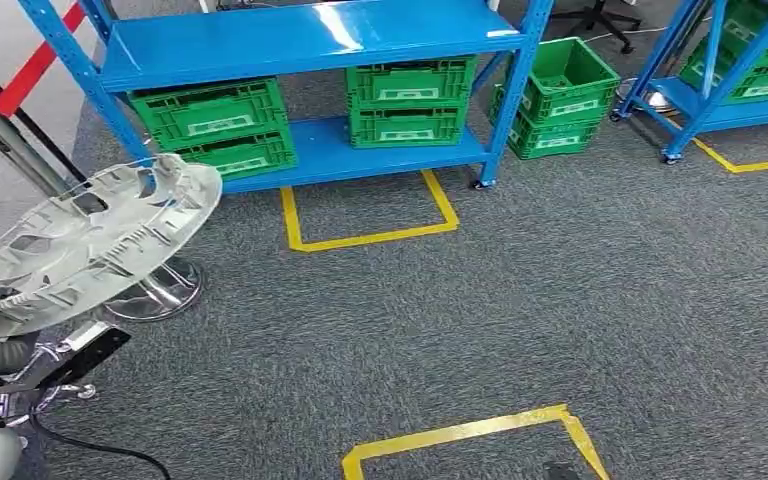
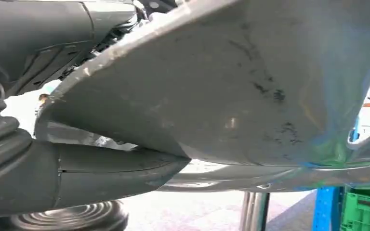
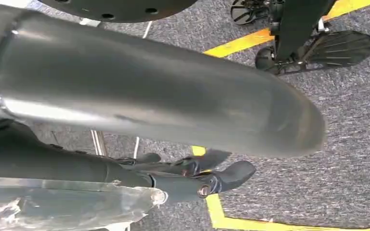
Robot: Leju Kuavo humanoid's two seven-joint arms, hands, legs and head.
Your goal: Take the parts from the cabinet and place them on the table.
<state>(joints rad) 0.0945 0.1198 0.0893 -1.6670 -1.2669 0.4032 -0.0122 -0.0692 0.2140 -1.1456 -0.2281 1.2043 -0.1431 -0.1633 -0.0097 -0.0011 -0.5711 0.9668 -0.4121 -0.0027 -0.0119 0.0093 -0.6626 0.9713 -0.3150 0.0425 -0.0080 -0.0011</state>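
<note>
One big round part (image 1: 90,240), a pale grey plastic disc with cut-out holes and ribs, sits tilted at the left side of the head view, up in the air over the grey carpet floor (image 1: 520,320). The left hand (image 2: 91,175) holds the disc: in the left wrist view the thick grey thumb presses against the disc's smooth underside, right at its curved edge. The right hand (image 3: 192,178) hangs low over the carpet, its dark fingers lying close together and partly bent; I cannot tell if anything is in it. Past the disc stands a shiny metal post with a round foot (image 1: 160,285). Behind that is a blue metal shelf rack (image 1: 310,40), with green plastic crates (image 1: 410,100) on its low shelf and two more green crates stacked on the floor just beside its right leg. Yellow tape makes a box outline (image 1: 365,235) on the carpet in front of the rack, and another yellow tape corner (image 1: 480,435) lies near the bottom edge. Between the two tape marks the carpet stretches wide, out to the right edge.
</note>
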